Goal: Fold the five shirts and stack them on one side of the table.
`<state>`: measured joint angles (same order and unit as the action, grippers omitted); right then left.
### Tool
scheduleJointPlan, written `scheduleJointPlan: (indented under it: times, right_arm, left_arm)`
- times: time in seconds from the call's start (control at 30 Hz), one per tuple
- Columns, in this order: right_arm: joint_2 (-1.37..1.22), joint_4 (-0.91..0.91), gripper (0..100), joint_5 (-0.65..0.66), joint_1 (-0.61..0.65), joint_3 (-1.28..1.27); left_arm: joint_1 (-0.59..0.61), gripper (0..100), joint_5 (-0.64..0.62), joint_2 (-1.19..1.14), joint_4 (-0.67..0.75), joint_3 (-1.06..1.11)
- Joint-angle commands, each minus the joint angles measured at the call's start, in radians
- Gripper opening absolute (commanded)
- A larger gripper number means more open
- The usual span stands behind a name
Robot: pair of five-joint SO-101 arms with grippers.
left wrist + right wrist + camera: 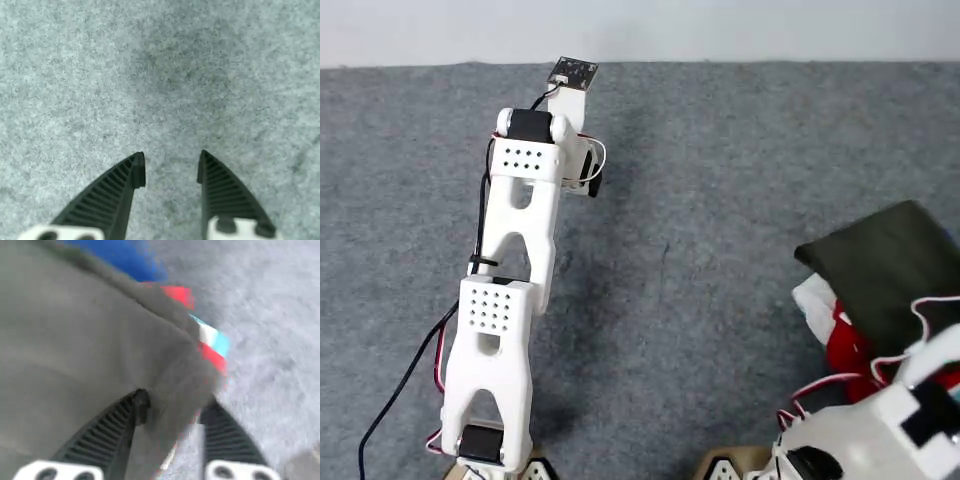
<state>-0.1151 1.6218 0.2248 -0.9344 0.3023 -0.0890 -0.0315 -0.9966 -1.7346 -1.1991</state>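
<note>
Grey felt worktop: my left end effector hangs parted and empty at the far side. My right end effector, fingers apart, straddles the dark shirt topping the stack at the right edge.

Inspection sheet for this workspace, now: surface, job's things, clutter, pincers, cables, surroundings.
Surface: grey felt surface, bare across the middle and the left.
Job's things: shirts piled at the table's right edge, with a dark shirt on top and a red shirt and a white shirt showing beneath. Blue fabric peeks out behind the pile.
Clutter: nothing seen.
Grippers: left pincer is open above bare felt. Right pincer is open, its fingers on either side of the dark shirt's edge.
Cables: a black cable runs along the left arm. Red and white wires loop by the right arm.
Surroundings: a pale wall lies beyond the far edge.
</note>
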Motion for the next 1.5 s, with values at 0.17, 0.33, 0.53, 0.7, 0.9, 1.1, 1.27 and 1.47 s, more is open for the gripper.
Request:
scheduleJointPlan:
  times: [0.17,0.33,0.53,0.7,0.9,1.1,1.27,1.47]
  right_arm:
    - [0.291,0.082,23.5,-0.049,-0.074,0.103]
    - [0.355,0.084,20.7,-0.04,0.048,0.06]
    - [0.355,0.128,20.7,0.008,0.36,-0.078]
    - [0.357,0.147,19.2,0.091,0.659,-0.184]
    - [0.349,0.134,15.1,0.229,0.924,-0.381]
    - [0.341,-0.012,14.7,0.299,1.059,-0.588]
    - [0.326,-0.228,14.7,0.315,1.133,-0.801]
    - [0.269,-0.423,14.7,0.319,1.138,-1.02]
  left_arm:
    - [0.0,18,-0.005,0.075,-0.023,-0.004]
    - [-0.002,18,-0.005,0.061,-0.023,0.085]
    - [-0.006,18,-0.005,0.06,-0.023,0.344]
    - [-0.006,17,-0.005,0.071,-0.023,0.461]
    - [-0.006,13,-0.003,0.238,-0.023,0.596]
    - [0.003,13,0.0,0.39,-0.021,0.826]
    - [-0.006,13,0.0,0.391,-0.017,1.0]
    - [0.002,13,-0.006,0.353,-0.017,1.127]
